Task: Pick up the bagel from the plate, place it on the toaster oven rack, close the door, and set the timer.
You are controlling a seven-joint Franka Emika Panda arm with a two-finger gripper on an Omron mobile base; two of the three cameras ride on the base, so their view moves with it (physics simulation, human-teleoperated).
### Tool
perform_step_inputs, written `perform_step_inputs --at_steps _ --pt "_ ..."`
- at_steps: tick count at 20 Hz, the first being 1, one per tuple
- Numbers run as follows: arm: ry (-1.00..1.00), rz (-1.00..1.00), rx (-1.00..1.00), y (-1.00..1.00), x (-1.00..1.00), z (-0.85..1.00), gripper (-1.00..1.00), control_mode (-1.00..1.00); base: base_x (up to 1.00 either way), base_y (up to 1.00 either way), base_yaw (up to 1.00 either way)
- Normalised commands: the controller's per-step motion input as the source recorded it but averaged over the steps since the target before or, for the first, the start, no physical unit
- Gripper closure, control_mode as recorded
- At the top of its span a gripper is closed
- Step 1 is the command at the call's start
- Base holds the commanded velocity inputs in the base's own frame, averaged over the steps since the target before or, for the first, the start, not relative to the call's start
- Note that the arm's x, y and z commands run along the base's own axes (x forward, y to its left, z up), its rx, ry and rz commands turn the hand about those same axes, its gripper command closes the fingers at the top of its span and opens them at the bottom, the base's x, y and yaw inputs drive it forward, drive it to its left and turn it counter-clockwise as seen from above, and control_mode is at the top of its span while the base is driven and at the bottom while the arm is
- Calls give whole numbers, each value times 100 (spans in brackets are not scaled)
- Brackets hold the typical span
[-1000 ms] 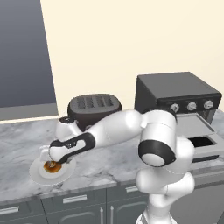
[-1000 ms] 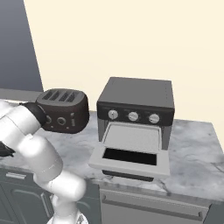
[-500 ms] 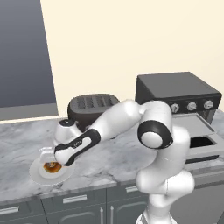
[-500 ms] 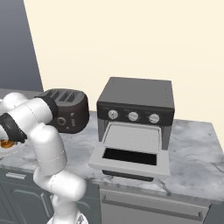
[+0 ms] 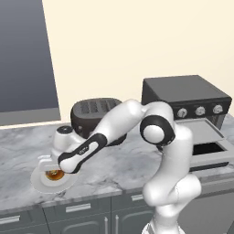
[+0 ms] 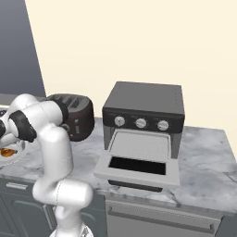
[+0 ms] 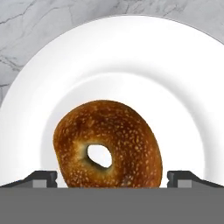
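Note:
The bagel (image 7: 107, 144), a golden-brown ring, lies flat on the white plate (image 7: 175, 78) near the counter's left front. My gripper (image 7: 112, 179) points straight down over it and is open, one fingertip (image 7: 41, 177) on each side of the ring, with visible gaps. From the left base view the hand covers much of the bagel (image 5: 55, 174) and plate (image 5: 43, 183). The dark grey oven (image 6: 143, 99) stands to the right with its door (image 6: 139, 169) folded down flat. The light-grey rack (image 6: 141, 146) lies bare inside.
A dark brown four-slot toaster (image 5: 93, 112) stands behind the plate, between it and the oven. Three silver knobs (image 6: 141, 123) sit in a row above the oven opening. The marble counter (image 5: 123, 164) runs past the front of the toaster.
The hand has stayed over the plate and settled a little lower around the bagel. The arm's elbow and shoulder have swung upward.

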Motion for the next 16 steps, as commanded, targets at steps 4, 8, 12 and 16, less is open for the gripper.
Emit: perform_step_inputs --at_steps 4,8,12,16 --pt "0 0 0 1 1 -18 -100 -100 0 0 0" --pt "0 0 0 0 1 -24 -100 -100 0 0 0" --pt "0 0 0 5 13 -24 100 -100 0 0 0" --pt "0 0 1 2 10 -16 100 -100 0 0 0"
